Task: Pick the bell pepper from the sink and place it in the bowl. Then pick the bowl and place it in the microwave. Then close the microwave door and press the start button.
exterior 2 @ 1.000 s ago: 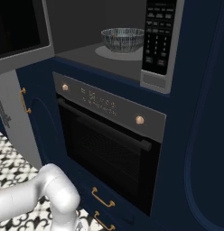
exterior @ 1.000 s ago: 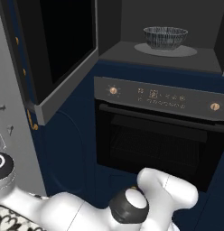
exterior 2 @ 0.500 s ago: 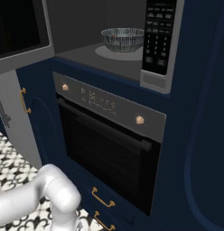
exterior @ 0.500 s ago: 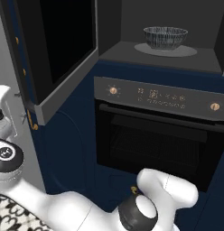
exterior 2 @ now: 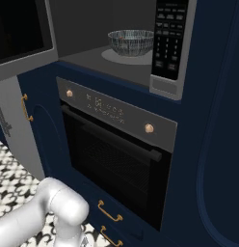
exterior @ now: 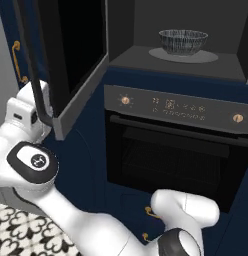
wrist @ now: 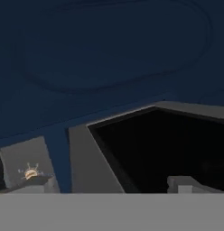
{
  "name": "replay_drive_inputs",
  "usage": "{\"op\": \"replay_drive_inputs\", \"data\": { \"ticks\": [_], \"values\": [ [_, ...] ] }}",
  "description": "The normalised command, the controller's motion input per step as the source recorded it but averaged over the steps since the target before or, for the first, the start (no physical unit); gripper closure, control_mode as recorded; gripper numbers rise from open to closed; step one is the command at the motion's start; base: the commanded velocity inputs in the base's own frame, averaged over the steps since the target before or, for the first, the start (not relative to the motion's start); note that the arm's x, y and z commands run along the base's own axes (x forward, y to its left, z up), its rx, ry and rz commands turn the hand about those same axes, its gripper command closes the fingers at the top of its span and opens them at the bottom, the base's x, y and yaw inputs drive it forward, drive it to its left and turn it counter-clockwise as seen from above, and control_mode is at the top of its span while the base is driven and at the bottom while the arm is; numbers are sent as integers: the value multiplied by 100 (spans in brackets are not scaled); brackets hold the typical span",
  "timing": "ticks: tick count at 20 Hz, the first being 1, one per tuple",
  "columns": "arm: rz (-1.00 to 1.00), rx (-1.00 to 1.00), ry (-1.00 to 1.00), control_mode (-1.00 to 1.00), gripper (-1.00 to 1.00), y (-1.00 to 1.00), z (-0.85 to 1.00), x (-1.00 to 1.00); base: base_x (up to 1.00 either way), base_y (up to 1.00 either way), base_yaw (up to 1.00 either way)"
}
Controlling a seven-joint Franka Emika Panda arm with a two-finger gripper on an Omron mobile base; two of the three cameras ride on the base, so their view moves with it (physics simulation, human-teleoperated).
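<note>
1. The gripper (wrist: 111, 185) stands wide, holding nothing; its two finger tips (wrist: 188, 184) rise before the open microwave door (wrist: 145, 149).
2. In the left base view, the hand sits just beside the door (exterior: 78, 65), near its lower corner.
3. The bowl (exterior: 183, 42) rests on the turntable (exterior: 183, 55) inside the microwave (exterior 2: 92, 53), above the black oven (exterior 2: 114, 159).

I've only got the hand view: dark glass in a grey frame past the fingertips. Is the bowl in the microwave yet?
Observer: Yes, the bowl sits on the turntable inside the microwave.
Operator: And the door?
Observer: The microwave door stands wide open, swung out to the left of the cavity.
Operator: Where's my hand against it?
Observer: The gripper, open and empty, is low at the door's outer edge, by its dark bar handle.
</note>
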Motion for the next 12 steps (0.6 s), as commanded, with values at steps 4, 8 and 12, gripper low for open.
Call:
{"op": "replay_drive_inputs", "data": {
  "ticks": [4, 8, 12],
  "values": [
    [0, 14, -40, -100, -100, -100, 50, -81, 0, 0, 0],
    [0, 16, -27, -100, -100, -100, 33, -67, 0, 0, 0],
    [-1, 15, -12, -100, -100, -100, 35, -41, 0, 0, 0]
  ]
}}
